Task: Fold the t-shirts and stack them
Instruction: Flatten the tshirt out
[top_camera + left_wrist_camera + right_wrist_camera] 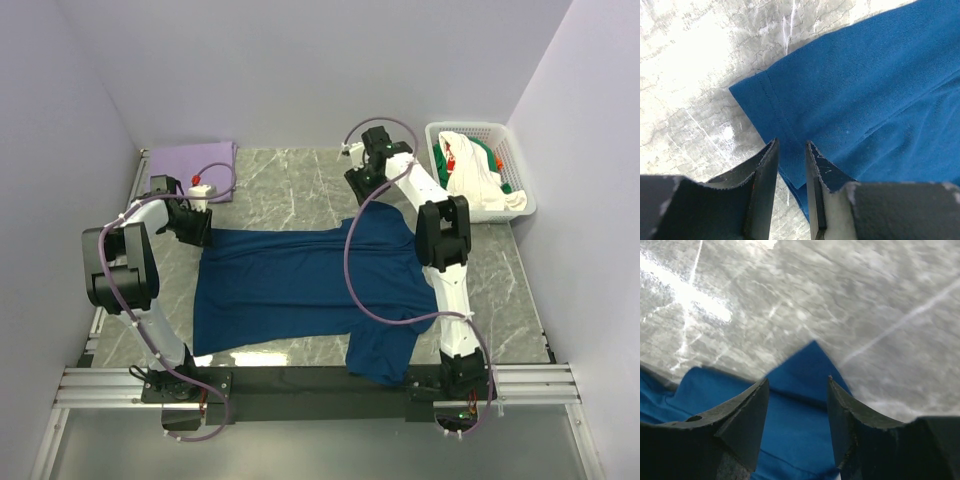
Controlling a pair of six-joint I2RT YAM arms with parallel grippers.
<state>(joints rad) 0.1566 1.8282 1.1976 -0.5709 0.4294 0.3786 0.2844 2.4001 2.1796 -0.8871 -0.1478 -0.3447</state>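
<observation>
Right gripper (797, 380) jaws apart over far corner of navy t-shirt (300, 275). Left gripper (791, 142) narrowly apart at its far-left hem corner, nothing clamped. Spreading looks done; next: pinch edges, first fold.

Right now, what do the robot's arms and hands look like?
Both the left arm and right arm have white links, black joint housings and a looping mauve cable. The left hand and right hand each end in two dark, wedge-shaped fingers.
</observation>
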